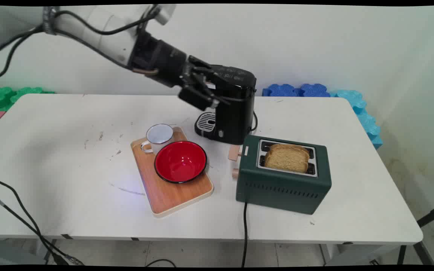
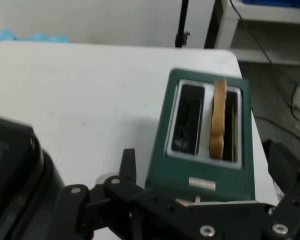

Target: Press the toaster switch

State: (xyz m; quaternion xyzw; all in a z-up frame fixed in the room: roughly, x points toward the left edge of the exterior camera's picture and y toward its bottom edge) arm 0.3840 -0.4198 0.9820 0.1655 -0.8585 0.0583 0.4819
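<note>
One black gripper [image 1: 202,94] on the white arm sits against the upper front of the black coffee machine [image 1: 232,113], fingers spread wide apart in the hand view, one finger [image 2: 127,167] at left and the other at the right edge, nothing pinched between them. Coffee machine stands upright at the table's [image 1: 70,150] far middle, drip tray facing the near left. Just beside it on the near right, a dark green toaster [image 1: 283,175] (two slots, long axis running left-right and slightly away in the main view), lever side facing left, with a bread slice [image 1: 288,157] standing in one slot, other slot empty in the hand view. Its black cord [image 1: 245,233] drops off the near edge. Left of the toaster, a wooden tray [image 1: 171,195] carries a red bowl [image 1: 180,162] and a white enamel mug [image 1: 158,136], touching each other, mug on the far side.
</note>
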